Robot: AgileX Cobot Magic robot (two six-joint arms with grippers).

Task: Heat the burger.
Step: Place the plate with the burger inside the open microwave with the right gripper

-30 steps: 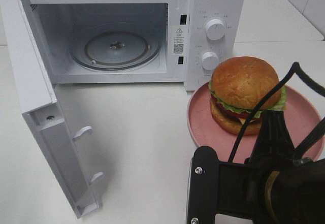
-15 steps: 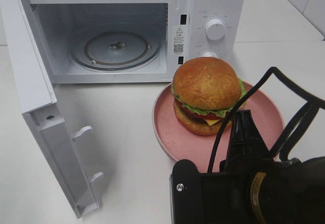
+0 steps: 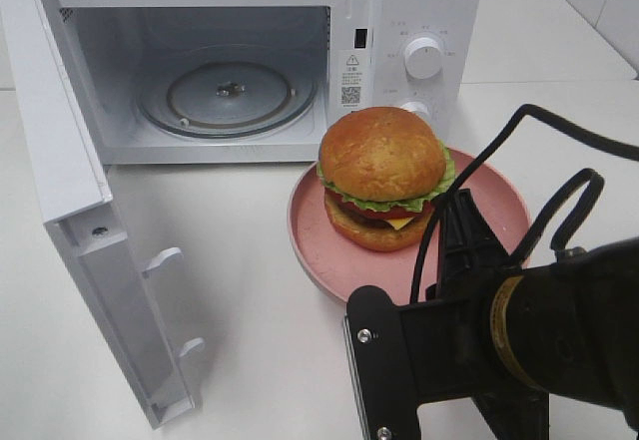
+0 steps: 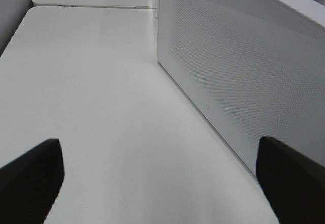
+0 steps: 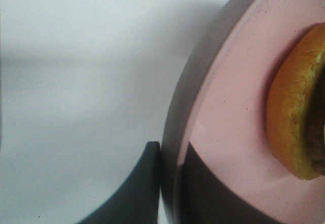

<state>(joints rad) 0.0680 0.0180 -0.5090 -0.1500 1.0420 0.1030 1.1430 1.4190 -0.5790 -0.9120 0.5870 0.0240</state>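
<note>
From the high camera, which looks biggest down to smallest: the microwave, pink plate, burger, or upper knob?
Largest to smallest:
1. microwave
2. pink plate
3. burger
4. upper knob
None look close enough in size to be unsure.

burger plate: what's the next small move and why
Probably carry the pink plate left toward the open microwave: the right gripper's jaws pinch its rim, the burger sits on it, and the glass turntable is bare.

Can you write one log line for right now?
right gripper: shut on pink plate rim | burger: on plate | microwave: door open | left gripper: open
</note>
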